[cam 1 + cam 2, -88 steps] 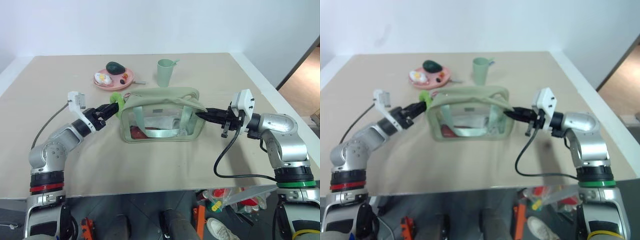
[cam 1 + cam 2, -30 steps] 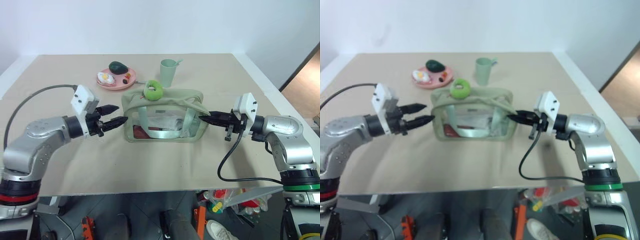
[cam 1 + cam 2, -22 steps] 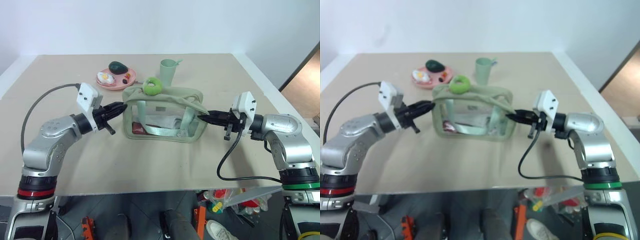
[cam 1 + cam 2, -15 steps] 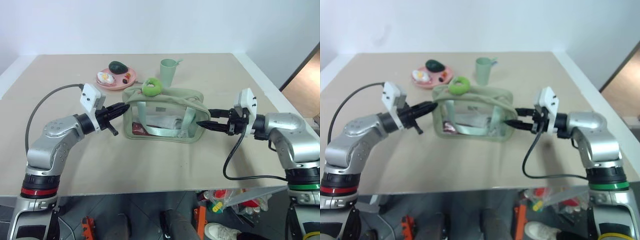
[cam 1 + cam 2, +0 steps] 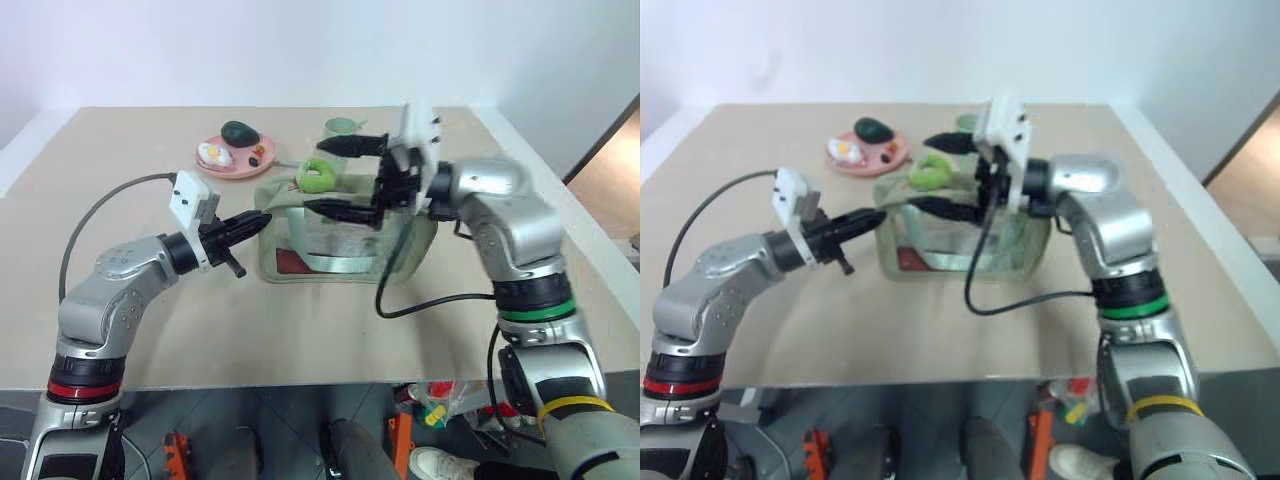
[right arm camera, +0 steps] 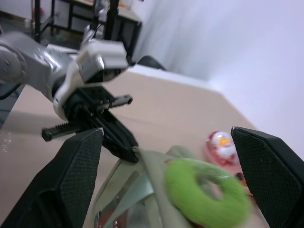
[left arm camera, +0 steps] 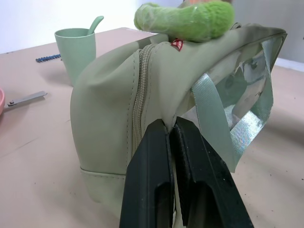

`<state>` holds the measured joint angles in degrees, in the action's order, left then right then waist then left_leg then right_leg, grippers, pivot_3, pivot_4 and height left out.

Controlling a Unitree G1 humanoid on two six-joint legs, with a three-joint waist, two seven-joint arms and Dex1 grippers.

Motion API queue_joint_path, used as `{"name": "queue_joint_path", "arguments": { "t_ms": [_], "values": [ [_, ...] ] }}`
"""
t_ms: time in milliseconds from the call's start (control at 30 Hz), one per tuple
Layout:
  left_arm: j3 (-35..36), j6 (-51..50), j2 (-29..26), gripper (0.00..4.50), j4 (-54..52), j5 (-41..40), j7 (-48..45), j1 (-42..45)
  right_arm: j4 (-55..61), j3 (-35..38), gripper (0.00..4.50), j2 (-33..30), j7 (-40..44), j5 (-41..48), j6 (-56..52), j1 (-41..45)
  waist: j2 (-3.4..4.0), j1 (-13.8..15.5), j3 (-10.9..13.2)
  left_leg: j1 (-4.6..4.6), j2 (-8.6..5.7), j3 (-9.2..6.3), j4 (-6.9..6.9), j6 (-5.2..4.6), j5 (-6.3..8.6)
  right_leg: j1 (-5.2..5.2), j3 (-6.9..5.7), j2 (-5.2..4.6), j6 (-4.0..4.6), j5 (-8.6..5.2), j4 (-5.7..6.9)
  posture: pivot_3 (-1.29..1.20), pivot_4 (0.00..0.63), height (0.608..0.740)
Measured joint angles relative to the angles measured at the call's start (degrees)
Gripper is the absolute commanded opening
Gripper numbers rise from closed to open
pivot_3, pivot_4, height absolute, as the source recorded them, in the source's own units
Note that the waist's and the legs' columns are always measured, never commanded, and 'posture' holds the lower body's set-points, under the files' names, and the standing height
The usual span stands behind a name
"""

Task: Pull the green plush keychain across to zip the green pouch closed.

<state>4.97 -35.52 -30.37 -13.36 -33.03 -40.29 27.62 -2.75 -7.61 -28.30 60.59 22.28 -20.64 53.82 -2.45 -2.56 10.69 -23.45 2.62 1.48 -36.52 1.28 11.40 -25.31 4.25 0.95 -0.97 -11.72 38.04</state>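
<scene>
Your left gripper [image 7: 168, 137] is clenched on the fabric at the left end of the pale sage-green rectangular fabric pouch [image 5: 345, 255], its two black fingers pressed together just beside the zipper line where the end panel folds. Your right gripper [image 5: 335, 178] hangs over the top of the pouch with its fingers spread wide apart, one finger above and one below the small lime-green fuzzy ring-shaped plush keychain [image 5: 318, 175], grasping nothing; you can see in the right wrist view that the keychain sits between the two fingers without touching either.

The pouch stands upright on the beige table [image 5: 300, 330], roughly at its middle, with its clear plastic window and pale webbing strap [image 7: 237, 128] facing you. The keychain rests on the pouch's top edge, toward its left end. The zipper teeth running down the left end panel look closed in the left wrist view; you cannot tell how far the top run is zipped.

Behind the pouch, a pale green cup with a spoon in it [image 7: 76, 50] stands well apart from it. A pink round plate [image 5: 233, 158] lies further left at the back, carrying a dark green avocado-shaped toy [image 5: 238, 132] and a white-and-yellow egg-shaped toy [image 5: 212, 153].
</scene>
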Motion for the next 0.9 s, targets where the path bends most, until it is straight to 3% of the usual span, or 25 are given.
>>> {"name": "queue_joint_path", "arguments": {
  "t_ms": [67, 167, 333, 533, 867, 900],
  "values": [
    [0.01, 0.00, 0.03, 0.00, -0.16, -0.02, 0.35, 0.00, -3.20, -0.82, 4.47, 0.32, 0.12, -1.91, 2.34, 0.19, 0.00, 0.00, 0.00, -0.02, -0.06, 0.03, 0.00, 0.00, 0.00, 0.00, 0.01, -0.08, -0.04, -0.01, -0.03, 0.00, 0.150, 0.740],
    [0.01, 0.00, 0.06, 0.00, -0.46, -0.03, 1.06, 0.00, -6.49, -0.87, 3.70, 1.00, 0.24, -3.45, 3.94, 0.28, 0.00, -0.08, 0.00, 0.00, -0.06, 0.04, 0.01, 0.00, 0.01, 0.00, 0.01, -0.08, -0.04, -0.01, -0.03, 0.00, 0.150, 0.740],
    [-0.02, 0.00, 0.06, 0.00, -0.83, 0.08, 1.65, 0.00, -11.19, -0.90, 1.87, 2.17, 0.29, -5.20, 6.08, 1.06, 0.00, -0.12, 0.00, 0.06, 0.03, 0.00, 0.02, 0.00, 0.01, 0.01, -0.01, 0.05, 0.01, 0.01, 0.00, 0.00, 0.150, 0.740],
    [-0.12, 0.00, 0.07, 0.00, -1.20, 0.09, 2.33, -0.31, -12.68, -0.87, 0.05, 3.16, 0.47, -5.56, 6.27, 1.28, 0.00, -0.13, 0.00, 0.06, 0.03, 0.01, 0.02, 0.00, 0.01, 0.01, 0.00, 0.05, 0.01, 0.01, 0.00, 0.00, 0.150, 0.740],
    [-0.46, 0.00, 0.24, 0.00, -1.86, 0.35, 2.43, -0.83, -13.61, -0.85, 0.05, 4.63, 0.52, -5.69, 6.47, 2.61, 0.00, -0.14, 0.00, 0.05, 0.02, 0.01, 0.02, 0.00, 0.01, 0.01, 0.00, 0.03, 0.01, 0.01, 0.00, 0.00, 0.150, 0.740],
    [-0.50, 0.00, 0.27, 0.00, -1.86, 0.35, 2.45, -0.83, -13.85, -0.85, 0.29, 4.69, 0.59, -5.66, 5.97, 2.85, 0.00, -0.14, 0.00, 0.05, 0.02, 0.01, 0.02, -0.01, 0.01, 0.01, 0.00, 0.03, 0.01, 0.01, 0.00, 0.00, 0.150, 0.740]
  ]
}}
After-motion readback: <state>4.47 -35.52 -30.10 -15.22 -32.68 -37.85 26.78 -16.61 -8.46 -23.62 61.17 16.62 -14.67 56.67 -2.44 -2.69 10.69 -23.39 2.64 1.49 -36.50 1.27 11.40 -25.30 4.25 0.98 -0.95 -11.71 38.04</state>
